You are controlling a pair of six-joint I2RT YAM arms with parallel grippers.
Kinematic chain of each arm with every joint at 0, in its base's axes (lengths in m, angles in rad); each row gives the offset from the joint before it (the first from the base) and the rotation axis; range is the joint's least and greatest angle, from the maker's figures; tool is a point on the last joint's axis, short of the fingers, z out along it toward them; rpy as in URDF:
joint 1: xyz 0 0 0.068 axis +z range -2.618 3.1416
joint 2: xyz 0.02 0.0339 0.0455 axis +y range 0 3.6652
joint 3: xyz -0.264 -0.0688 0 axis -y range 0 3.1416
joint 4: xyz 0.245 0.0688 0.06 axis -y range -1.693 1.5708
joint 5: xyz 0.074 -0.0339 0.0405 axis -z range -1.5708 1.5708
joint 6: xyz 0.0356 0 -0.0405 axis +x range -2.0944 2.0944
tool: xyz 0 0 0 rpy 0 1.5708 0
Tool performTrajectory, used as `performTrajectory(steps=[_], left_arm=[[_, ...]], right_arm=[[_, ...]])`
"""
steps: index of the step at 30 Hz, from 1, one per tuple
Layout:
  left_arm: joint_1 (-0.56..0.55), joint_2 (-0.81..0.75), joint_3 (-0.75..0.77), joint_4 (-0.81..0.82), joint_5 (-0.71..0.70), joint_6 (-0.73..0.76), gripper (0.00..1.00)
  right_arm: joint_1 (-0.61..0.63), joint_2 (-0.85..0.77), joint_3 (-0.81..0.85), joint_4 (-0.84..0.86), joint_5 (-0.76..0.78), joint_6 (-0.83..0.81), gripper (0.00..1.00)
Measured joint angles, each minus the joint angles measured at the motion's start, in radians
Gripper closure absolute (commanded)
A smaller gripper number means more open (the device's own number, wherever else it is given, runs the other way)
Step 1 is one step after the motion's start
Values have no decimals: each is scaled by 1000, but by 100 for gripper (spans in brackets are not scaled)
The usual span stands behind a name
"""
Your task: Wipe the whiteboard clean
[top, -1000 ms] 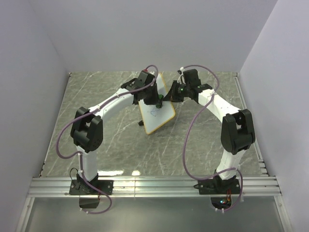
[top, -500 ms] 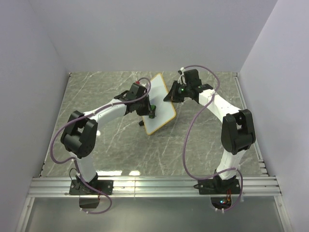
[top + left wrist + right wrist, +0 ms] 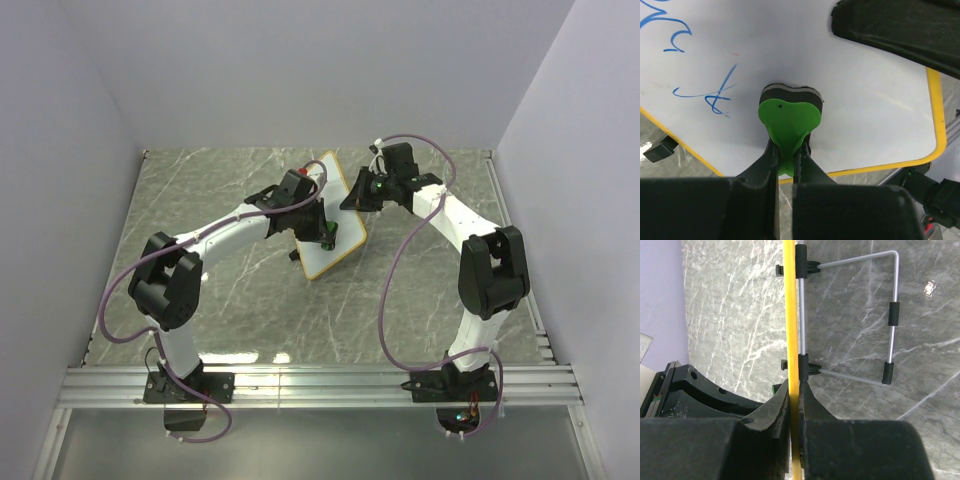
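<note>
Yellow-framed white whiteboard [image 3: 840, 90], blue scribbles [image 3: 710, 95]

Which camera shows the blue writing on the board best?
The left wrist view: the blue writing is close and sharp on the whiteboard. The top view shows none of it; the right wrist view only the board's edge.

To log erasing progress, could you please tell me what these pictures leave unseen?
Left wrist: the blue writing runs off the top left edge; how much remains is unknown.
Top external: the left arm covers part of the whiteboard; marks are too small.
Right wrist: whiteboard seen edge-on in the right gripper; face hidden.
</note>
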Motion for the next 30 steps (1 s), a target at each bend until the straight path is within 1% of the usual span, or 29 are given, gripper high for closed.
performTrajectory(steps=[9, 14, 20, 30], left_arm=[[9, 2, 3, 2, 37, -2, 100], [64, 3, -55, 72, 117, -8, 100], [138, 43, -71, 86, 154, -8, 100], [230, 156, 26, 24, 188, -3, 100]], right_arm=[[0, 0, 0, 0, 0, 0, 100], [1, 0, 0, 3, 1, 1, 100], [2, 0, -2, 8, 2, 1, 100], [2, 0, -8, 21, 2, 7, 100]])
